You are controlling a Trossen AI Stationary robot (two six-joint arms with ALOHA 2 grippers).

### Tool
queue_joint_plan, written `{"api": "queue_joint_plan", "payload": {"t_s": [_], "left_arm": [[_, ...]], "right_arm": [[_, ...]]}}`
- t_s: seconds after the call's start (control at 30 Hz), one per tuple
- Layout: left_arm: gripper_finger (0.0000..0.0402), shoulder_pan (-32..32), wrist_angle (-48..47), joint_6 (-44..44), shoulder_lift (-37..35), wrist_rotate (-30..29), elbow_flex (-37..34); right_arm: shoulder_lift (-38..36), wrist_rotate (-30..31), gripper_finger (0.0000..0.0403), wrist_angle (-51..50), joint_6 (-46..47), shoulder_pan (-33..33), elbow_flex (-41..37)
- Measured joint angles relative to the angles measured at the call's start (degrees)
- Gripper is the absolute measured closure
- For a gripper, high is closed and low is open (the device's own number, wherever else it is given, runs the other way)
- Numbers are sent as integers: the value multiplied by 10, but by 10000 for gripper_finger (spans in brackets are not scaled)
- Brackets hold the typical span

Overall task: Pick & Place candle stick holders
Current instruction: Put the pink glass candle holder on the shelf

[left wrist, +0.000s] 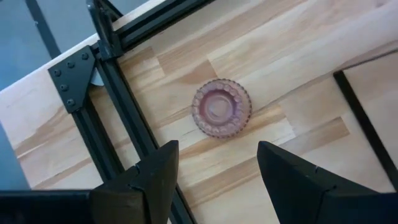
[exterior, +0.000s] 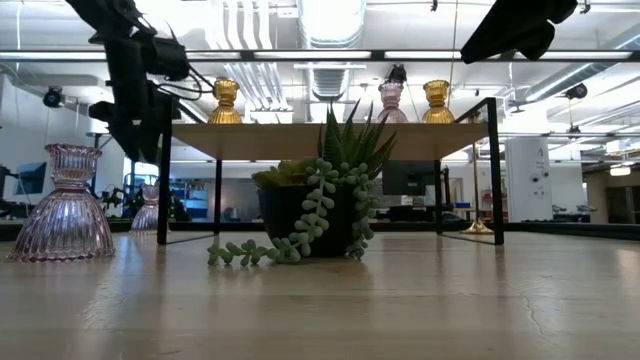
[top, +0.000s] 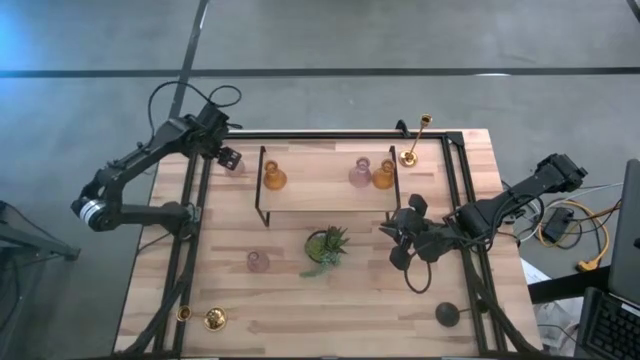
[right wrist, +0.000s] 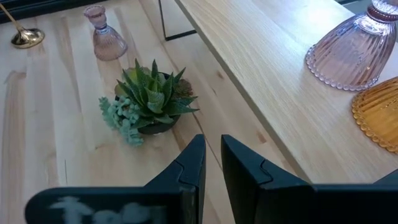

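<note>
Left gripper fingers apart, empty; pink glass holder directly below, just ahead of fingertips.

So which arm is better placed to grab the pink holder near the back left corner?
Left. Its open pincer hovers right over the pink holder; the right pincer sits shut, far across the table by the plant.
</note>
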Motion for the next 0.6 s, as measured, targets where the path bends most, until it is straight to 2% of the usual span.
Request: {"api": "queue_joint_plan", "payload": {"t_s": [0.6], "left_arm": [[200,-5,22,-76,41,-24,-17]], "right_arm": [[0,1,360,0,-27,0,-2]]}}
